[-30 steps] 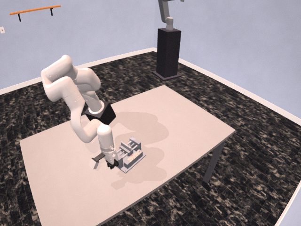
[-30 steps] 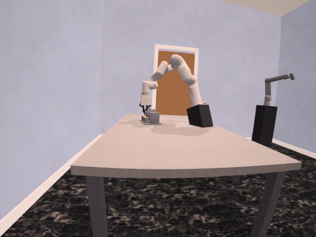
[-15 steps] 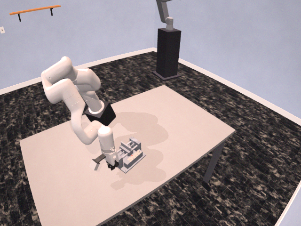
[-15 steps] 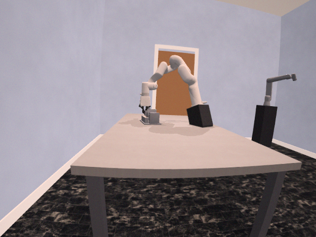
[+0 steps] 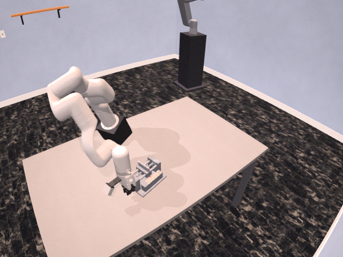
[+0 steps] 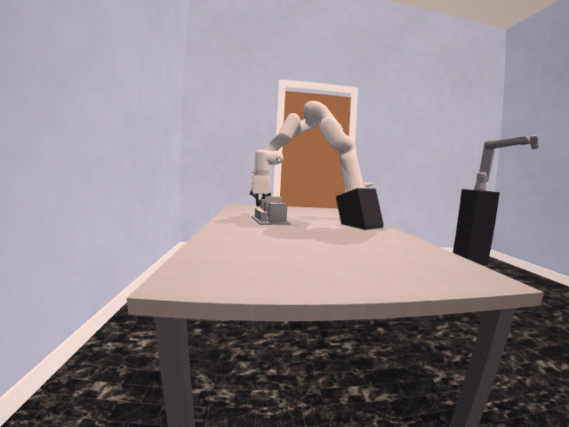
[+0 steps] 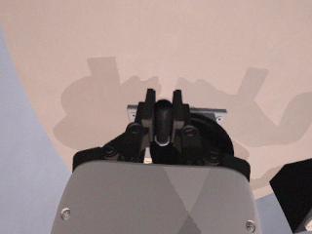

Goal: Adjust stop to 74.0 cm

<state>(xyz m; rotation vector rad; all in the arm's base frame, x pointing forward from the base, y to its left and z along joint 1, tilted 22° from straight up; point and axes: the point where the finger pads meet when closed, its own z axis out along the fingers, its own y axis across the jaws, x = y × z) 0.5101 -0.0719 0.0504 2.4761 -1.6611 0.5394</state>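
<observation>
Top: the jaws obscure the handwheel; the gray stop rig (image 5: pixel 140 183) (image 6: pixel 277 213) (image 7: pixel 214 113) sits just beside them, its scale (image 5: pixel 153 177) unreadable. Exterior: it partly hides their tips above the counter (image 5: pixel 210 155) (image 6: pixel 321 270) (image 7: pixel 195 39). Wrist: they grip the dark handle (image 7: pixel 163 119), partly covering the handwheel (image 7: pixel 223 138) beneath.

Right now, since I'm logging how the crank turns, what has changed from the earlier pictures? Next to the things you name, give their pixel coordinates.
The gripper (image 5: pixel 128 191) (image 6: pixel 260 201) (image 7: pixel 164 100) has shifted slightly toward the table's near edge in the top view and a little lower in the exterior view. The grey arm (image 6: pixel 508 141) has swung slightly right in the exterior view. The base plate (image 5: pixel 143 195) stayed put. Any new grip or release: cannot tell.
</observation>
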